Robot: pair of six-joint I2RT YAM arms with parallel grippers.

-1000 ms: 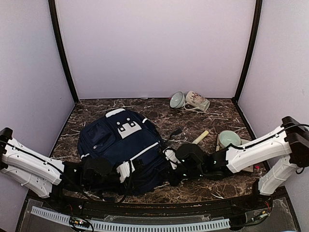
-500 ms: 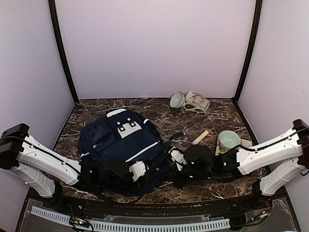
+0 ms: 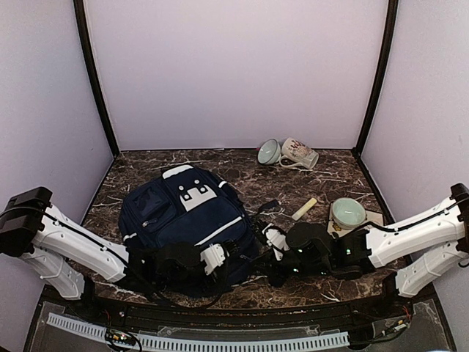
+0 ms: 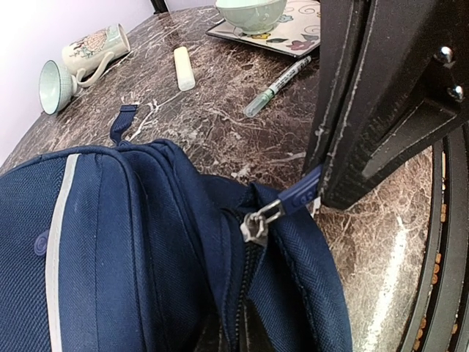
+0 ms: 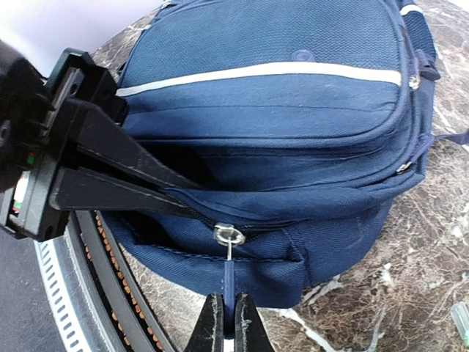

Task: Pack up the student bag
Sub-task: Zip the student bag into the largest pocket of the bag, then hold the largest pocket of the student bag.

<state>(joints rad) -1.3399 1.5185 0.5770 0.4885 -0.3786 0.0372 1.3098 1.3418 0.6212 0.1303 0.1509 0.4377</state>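
The student bag (image 3: 183,213), a navy backpack with white stripe trim, lies flat at the table's left centre. At its near right corner my right gripper (image 5: 227,314) is shut on the blue zip pull (image 5: 229,282), which hangs from the metal slider (image 5: 229,235). My left gripper (image 5: 196,202) comes in from the left, and its black fingers are pinched shut on the bag's fabric beside the zip. In the left wrist view the slider (image 4: 256,224) sits at the end of a partly open zip, and my left gripper's own fingers show at the bottom edge, pinching the fabric. From above, both grippers (image 3: 238,251) (image 3: 262,254) meet at that corner.
A mug (image 3: 299,153) and a teal cup (image 3: 269,152) lie on their sides at the back. A cream stick (image 3: 305,208), a green-capped pen (image 4: 282,84) and a bowl (image 3: 347,213) on a floral plate (image 4: 293,37) sit right of the bag.
My left arm has slid right along the bag's near edge, and its gripper has gone from open to shut on the fabric. My right gripper has drawn the zip pull slightly right.
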